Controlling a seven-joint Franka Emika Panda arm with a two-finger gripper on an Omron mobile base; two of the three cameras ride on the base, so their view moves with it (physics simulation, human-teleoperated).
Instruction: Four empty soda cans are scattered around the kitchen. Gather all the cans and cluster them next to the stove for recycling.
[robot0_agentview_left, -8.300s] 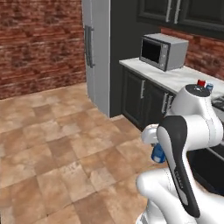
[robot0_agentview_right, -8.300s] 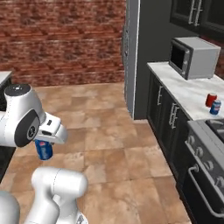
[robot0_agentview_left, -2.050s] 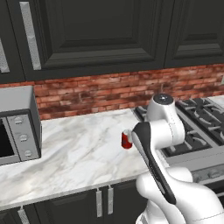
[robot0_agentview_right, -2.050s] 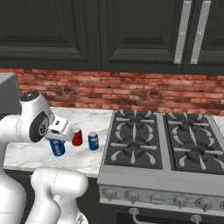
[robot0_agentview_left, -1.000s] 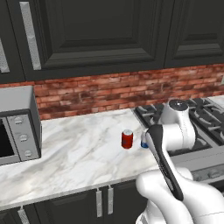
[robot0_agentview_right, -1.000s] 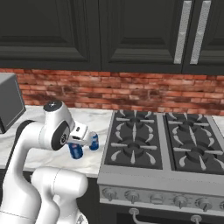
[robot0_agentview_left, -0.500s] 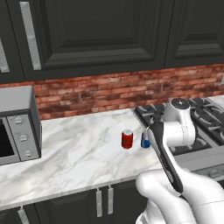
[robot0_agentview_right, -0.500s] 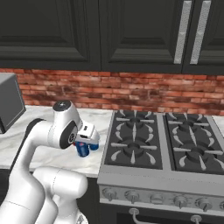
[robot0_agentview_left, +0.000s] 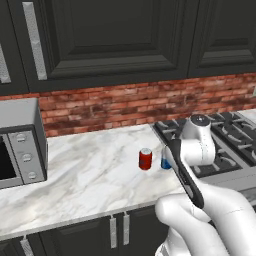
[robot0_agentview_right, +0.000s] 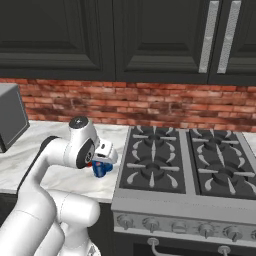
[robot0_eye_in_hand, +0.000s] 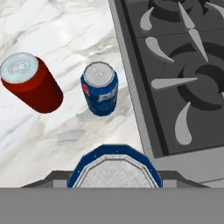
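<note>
My gripper (robot0_agentview_right: 102, 161) is shut on a blue soda can (robot0_agentview_right: 100, 170), held low over the white marble counter (robot0_agentview_right: 60, 177) just left of the stove (robot0_agentview_right: 185, 170). In the hand view the held can's silver top (robot0_eye_in_hand: 114, 174) sits between my fingertips. Beyond it a second blue soda can (robot0_eye_in_hand: 99, 93) stands upright close to the stove's edge (robot0_eye_in_hand: 131, 87). A red soda can (robot0_eye_in_hand: 33, 88) stands to its left. From the left base view the red can (robot0_agentview_left: 145, 159) is in plain sight, and a blue can (robot0_agentview_left: 164, 163) peeks out beside my arm.
A grey microwave (robot0_agentview_left: 20, 142) stands at the counter's left end. Behind the counter runs a red brick wall (robot0_agentview_left: 100, 107) under dark upper cabinets (robot0_agentview_right: 125, 40). Black burner grates (robot0_agentview_right: 152, 167) cover the stove top, with knobs (robot0_agentview_right: 172, 226) along its front.
Over the last second my gripper has carried the blue can a little to the right, closer to the stove's edge. The two cans on the counter have not moved.
</note>
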